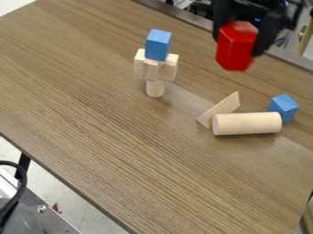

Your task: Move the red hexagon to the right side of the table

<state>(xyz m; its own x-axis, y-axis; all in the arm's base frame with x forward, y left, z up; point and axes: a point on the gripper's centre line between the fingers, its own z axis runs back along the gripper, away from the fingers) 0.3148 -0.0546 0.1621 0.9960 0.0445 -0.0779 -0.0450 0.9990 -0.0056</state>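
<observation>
Jaws closed on the red hexagon (234, 51), held between them above the tabletop (140, 151). Lower in view than the jaws: wooden cylinder (247, 124) on its side, wooden triangle (222, 109) by its left end, blue cube (283, 107) by its right. Left of the jaws: blue block (158, 45) atop stacked pale blocks (155, 69).

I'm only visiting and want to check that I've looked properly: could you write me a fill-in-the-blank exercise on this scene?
1. The hexagonal block in the pincer is coloured ____.
2. The top block of the stack is coloured ____.
3. The long wooden cylinder lies on its ____.

Missing words: red; blue; side.
</observation>
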